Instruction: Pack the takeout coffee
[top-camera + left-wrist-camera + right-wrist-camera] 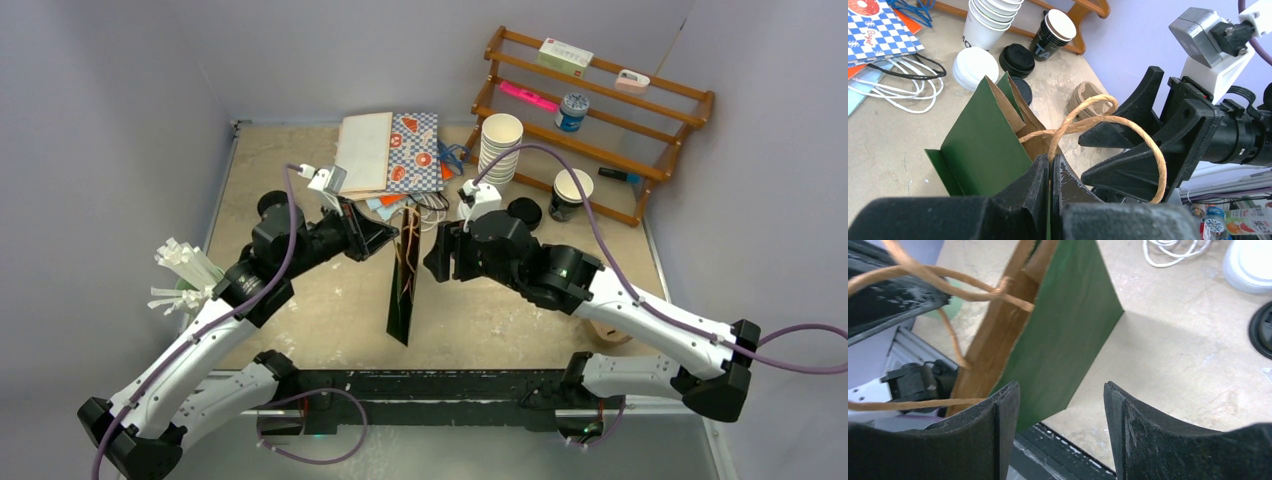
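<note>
Pinching one handle of the green paper bag (403,290), the left gripper (1050,165) is clenched tight on the twisted cord, and the right gripper (1060,390) sits just beside the bag's opposite side, jaws apart and nothing between them. The takeout coffee (570,195) is nowhere near going in: it stands upright well apart from the bag, behind it and off to its right, past the black lids (525,212). Now the danger, as I read it. The bag stands tall and nearly flat, its mouth only a slit, so a pull from the right could tip or drag it instead of spreading it. The twine handles (1113,118) loop right across the right fingers' path, and snagging one would lift the bag or rip the glued tab. Too hard a tug against that left pinch could tear the rim. If the mouth springs back once let go, the cup may catch the edge and slop. As for materials, the bag is thin creased paper, matte green outside and brown kraft inside, with sharp gusset folds. The handles are twisted paper cord, rough and springy. The cup is a dark, smooth tapered cylinder with a pale round top, and the table (480,320) under the bag is speckled beige
</note>
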Robot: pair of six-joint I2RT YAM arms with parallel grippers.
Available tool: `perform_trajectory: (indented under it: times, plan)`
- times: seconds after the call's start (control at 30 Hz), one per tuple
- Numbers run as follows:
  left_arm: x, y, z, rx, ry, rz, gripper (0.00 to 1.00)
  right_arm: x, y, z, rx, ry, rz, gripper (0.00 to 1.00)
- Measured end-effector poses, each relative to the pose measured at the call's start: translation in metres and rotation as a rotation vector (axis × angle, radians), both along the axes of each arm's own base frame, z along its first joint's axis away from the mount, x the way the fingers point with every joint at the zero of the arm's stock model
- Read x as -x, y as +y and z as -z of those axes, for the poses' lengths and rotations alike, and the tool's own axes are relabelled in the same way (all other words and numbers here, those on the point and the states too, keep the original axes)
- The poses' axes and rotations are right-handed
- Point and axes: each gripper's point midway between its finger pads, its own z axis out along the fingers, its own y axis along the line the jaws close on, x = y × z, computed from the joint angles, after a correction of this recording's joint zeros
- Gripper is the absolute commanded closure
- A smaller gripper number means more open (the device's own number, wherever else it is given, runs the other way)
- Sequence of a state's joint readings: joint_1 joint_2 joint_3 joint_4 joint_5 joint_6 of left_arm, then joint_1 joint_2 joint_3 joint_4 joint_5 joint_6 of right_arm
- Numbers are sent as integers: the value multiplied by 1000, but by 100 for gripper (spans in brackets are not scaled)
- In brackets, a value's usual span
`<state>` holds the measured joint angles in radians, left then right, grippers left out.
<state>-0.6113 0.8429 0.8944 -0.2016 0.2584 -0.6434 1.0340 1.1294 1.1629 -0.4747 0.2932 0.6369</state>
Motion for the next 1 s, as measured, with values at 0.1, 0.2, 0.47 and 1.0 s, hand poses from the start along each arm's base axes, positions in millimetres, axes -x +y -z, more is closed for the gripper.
perform_trajectory:
  times: [0.1, 0.2, 0.47, 1.0]
  plan:
    - [2, -1, -1, 4, 2, 10, 100, 3, 6, -9, -34, 2, -25, 36]
    - [2, -2, -1, 5, 3, 14, 100, 3, 15, -24, -81, -4, -43, 37]
    - [5, -2, -3, 14, 4, 22, 100, -6, 30, -19, -97, 18, -21, 49]
    - [-3, 37, -33, -68, 15, -185, 100, -18, -9, 6, 64, 43, 159, 100]
